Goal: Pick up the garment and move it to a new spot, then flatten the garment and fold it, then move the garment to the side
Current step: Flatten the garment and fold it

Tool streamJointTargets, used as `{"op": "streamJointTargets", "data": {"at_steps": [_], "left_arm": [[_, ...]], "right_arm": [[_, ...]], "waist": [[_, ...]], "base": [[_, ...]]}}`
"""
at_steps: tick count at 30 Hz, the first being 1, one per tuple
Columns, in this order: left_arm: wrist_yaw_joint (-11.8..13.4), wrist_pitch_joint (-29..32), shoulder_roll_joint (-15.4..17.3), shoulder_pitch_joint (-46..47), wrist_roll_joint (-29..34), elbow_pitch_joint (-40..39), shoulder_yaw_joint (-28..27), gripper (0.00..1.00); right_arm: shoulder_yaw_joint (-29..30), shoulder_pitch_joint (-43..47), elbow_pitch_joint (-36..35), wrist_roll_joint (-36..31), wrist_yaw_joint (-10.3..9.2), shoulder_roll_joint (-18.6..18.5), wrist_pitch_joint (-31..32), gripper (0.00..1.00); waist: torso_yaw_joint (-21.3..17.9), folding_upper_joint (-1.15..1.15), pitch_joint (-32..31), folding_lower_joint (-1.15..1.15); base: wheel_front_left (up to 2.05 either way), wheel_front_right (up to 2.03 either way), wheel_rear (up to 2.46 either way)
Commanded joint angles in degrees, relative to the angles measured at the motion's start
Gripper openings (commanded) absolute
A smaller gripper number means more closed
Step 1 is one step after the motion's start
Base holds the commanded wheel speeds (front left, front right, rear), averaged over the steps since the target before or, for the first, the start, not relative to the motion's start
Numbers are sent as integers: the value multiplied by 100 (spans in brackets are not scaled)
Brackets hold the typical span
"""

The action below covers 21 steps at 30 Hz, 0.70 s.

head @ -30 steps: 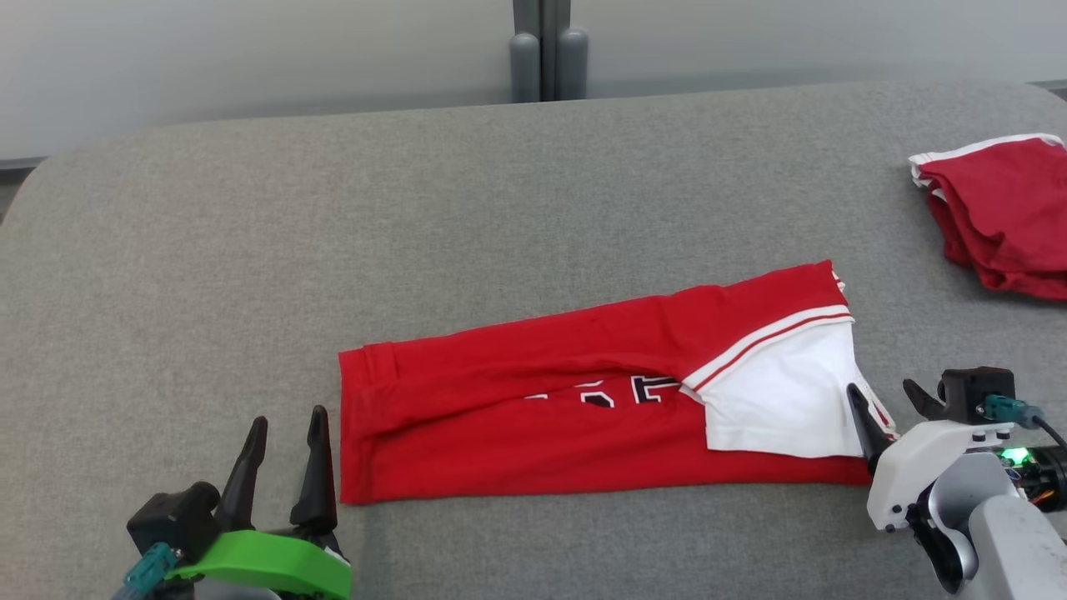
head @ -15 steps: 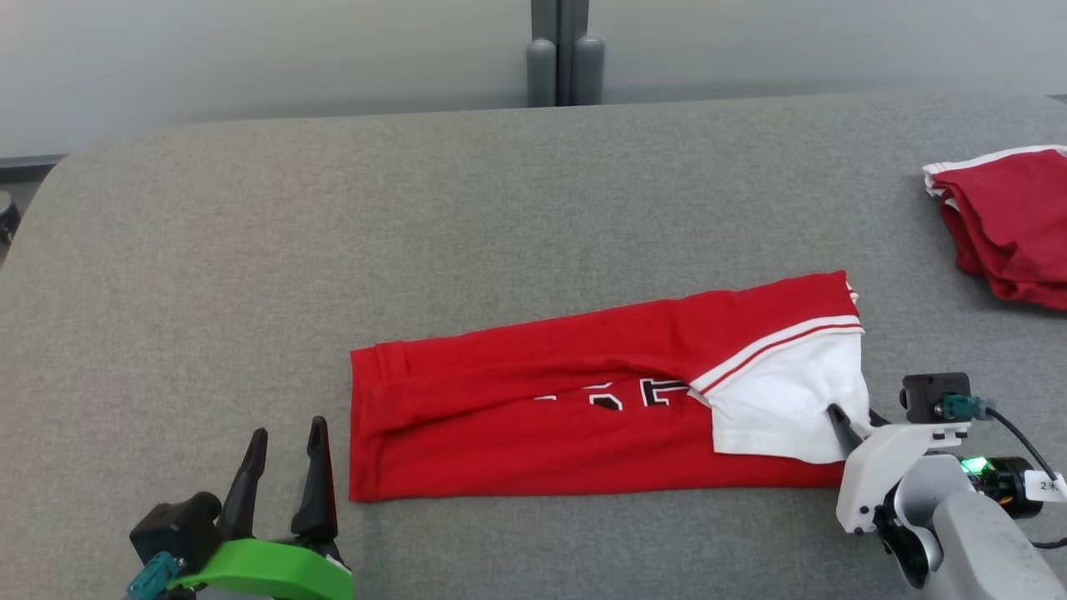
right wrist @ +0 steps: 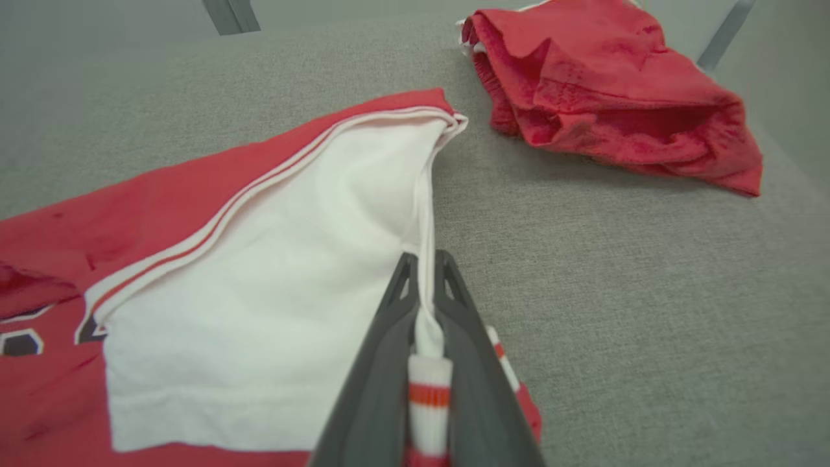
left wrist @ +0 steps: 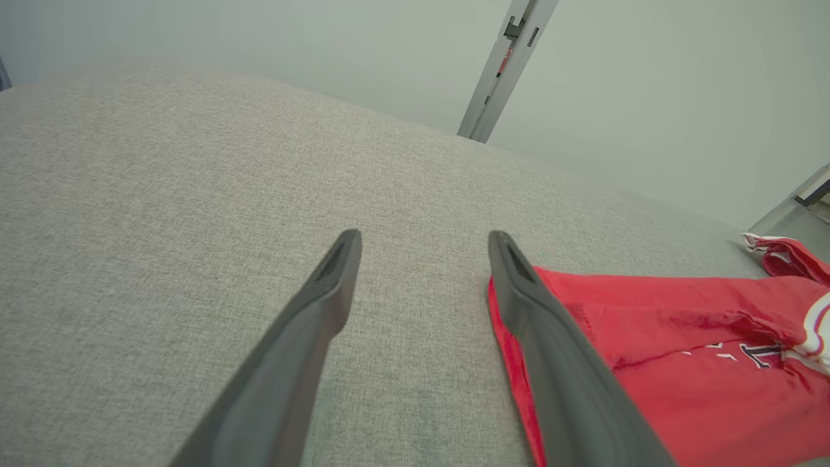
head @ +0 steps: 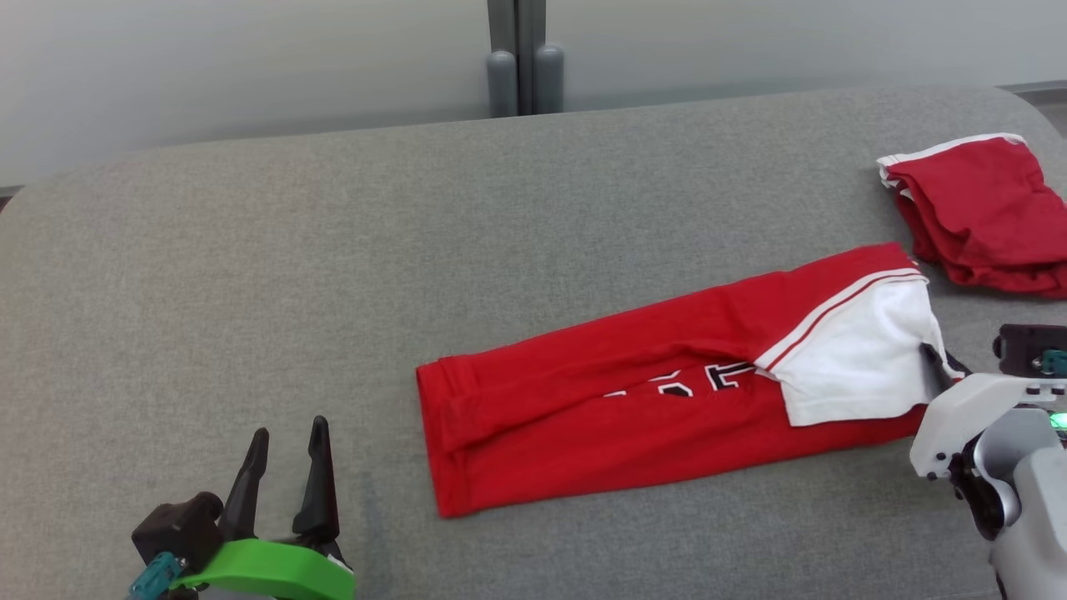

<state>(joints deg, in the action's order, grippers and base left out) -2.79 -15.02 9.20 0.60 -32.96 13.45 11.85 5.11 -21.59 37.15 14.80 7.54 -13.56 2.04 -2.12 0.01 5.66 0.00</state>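
Red jersey (head: 633, 425) lay folded into a long strip on the near right part of the grey fabric tabletop (head: 250, 250). Its hem (head: 433, 442) pointed toward the middle and its white sleeve (right wrist: 272, 279) toward the right edge. Left gripper (head: 289, 427) hovered by the near edge, left of the hem, jaws wide apart, nothing held. Right gripper (right wrist: 425, 256) was at the sleeve end, jaws pinched tight on the white sleeve's edge. Second crumpled red garment (head: 975, 208) sat apart, near the far right corner. Looked like the folding step. Next move probably needs the sleeve end lifted and carried over toward the hem, grip firm, layers kept together.
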Motion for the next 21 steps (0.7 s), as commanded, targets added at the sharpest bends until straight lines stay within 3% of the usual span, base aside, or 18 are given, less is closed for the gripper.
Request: {"op": "streamJointTargets", "data": {"at_steps": [1,9,21], "left_arm": [[-35,-18,-12,-8,37,25,-13,100],[-66,-18,-39,28,50,88,2,100],[-88,-18,-53,145,56,89,-23,100]], "right_arm": [[64,59,-96,40,-11,-14,-29,0],[-311,9,-903,162,-10,244,21,0],[-2372,-132,-1961,610,-10,939,341,0]], "waist": [[-39,-1,-17,0],[-60,-1,-78,0],[228,-1,-103,0]], "base": [[0,0,0],[0,0,0],[0,0,0]]}}
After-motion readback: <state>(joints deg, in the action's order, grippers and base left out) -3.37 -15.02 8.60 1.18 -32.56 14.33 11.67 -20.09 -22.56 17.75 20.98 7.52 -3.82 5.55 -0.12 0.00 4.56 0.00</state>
